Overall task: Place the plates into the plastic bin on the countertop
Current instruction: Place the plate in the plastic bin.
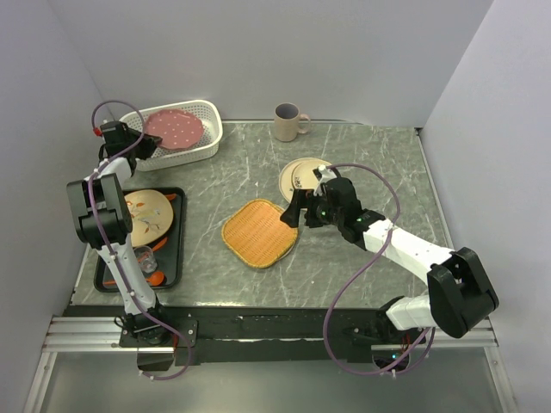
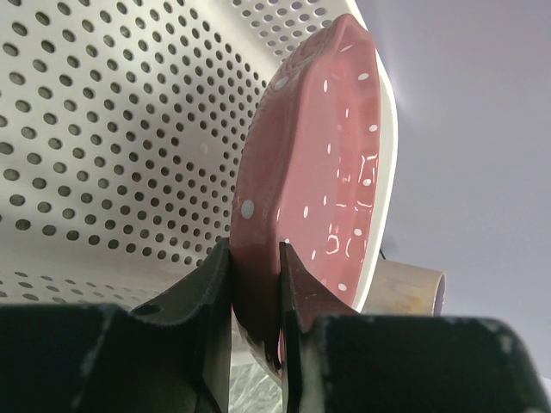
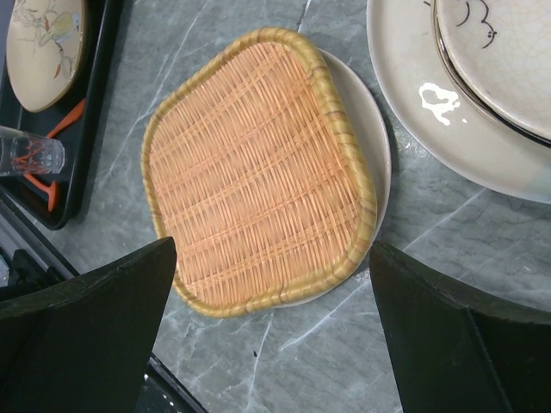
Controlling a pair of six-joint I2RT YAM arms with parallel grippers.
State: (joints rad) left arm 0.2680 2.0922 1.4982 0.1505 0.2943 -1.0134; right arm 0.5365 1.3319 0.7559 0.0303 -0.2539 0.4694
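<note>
A pink plate with white dots [image 1: 175,129] [image 2: 327,172] lies inside the white perforated plastic bin [image 1: 207,144] [image 2: 103,129] at the back left of the countertop [image 1: 370,172]. My left gripper [image 1: 146,144] [image 2: 256,292] is shut on that plate's left rim. A tan-orange woven plate [image 1: 258,232] [image 3: 258,163] sits mid-counter on top of a pale plate [image 3: 372,138]. My right gripper [image 1: 297,211] [image 3: 274,258] hangs open just above the woven plate's right edge. Two stacked cream plates [image 1: 301,178] [image 3: 413,95] lie behind it.
A flat black tray [image 1: 175,249] [image 3: 82,163] at the left holds a cream plate with a twig pattern [image 1: 148,215] [image 3: 43,43], a small glass [image 1: 144,256] [image 3: 30,155] and orange utensils. A beige mug [image 1: 288,122] [image 2: 413,288] stands at the back.
</note>
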